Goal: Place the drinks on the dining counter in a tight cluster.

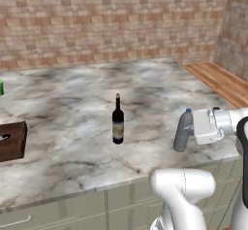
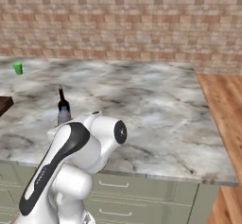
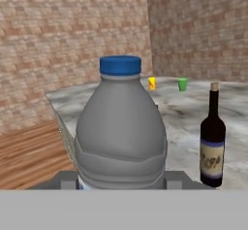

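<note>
Water bottle (image 1: 183,131) sits clamped in my end effector (image 1: 190,129), near the table's (image 1: 72,107) front right edge, well apart from the wine bottle (image 1: 117,120). I judge this the carry step; next I must bring it just beside the wine bottle and release. My arm reaches in sideways from the right, wrist level.

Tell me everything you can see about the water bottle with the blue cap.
The water bottle is translucent grey, plastic-looking, with a rounded shoulder, a ridged band lower down and a blue screw cap. It stands upright near the front right edge of the marble dining counter, cap on. The tool is closed on its body from the side, one finger at each flank. The wine bottle stands apart from it, not touching. Whether its base rests on the marble is unclear.
</note>
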